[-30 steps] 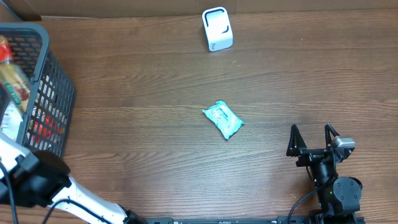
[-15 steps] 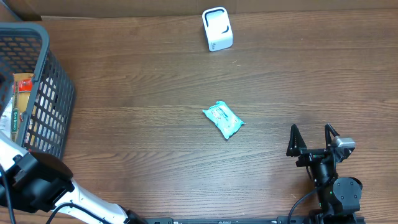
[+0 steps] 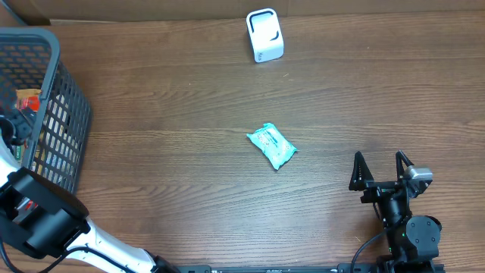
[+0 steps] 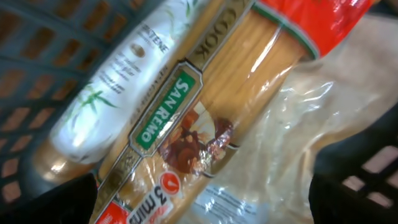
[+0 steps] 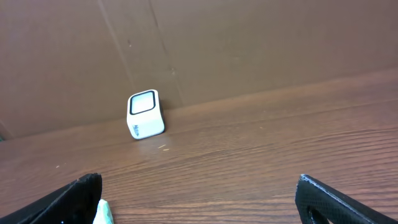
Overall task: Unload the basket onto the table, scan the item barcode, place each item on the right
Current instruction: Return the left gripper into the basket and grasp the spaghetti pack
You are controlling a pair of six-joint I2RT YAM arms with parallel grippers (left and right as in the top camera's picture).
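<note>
Right wrist view: right gripper (image 5: 200, 200) jaws wide apart, holding nothing, held high at the near table edge. Teal packet (image 3: 271, 145) lies flat mid-table, ahead and to the left of it, well apart; only 1 corner shows in this view. Likely light, soft, crinkly film, slippery; best pinched across its narrow width near the middle, 2 fingers straddling it. Barcode side cannot be told. Scanner (image 3: 264, 35) stands further off at the far edge. Left gripper (image 4: 205, 199) is spread open inside basket (image 3: 64, 91), above spaghetti pack (image 4: 205, 118), gripping nothing.

Mid-table teal packet (image 3: 271, 146); white scanner (image 3: 264, 35) at far edge.
</note>
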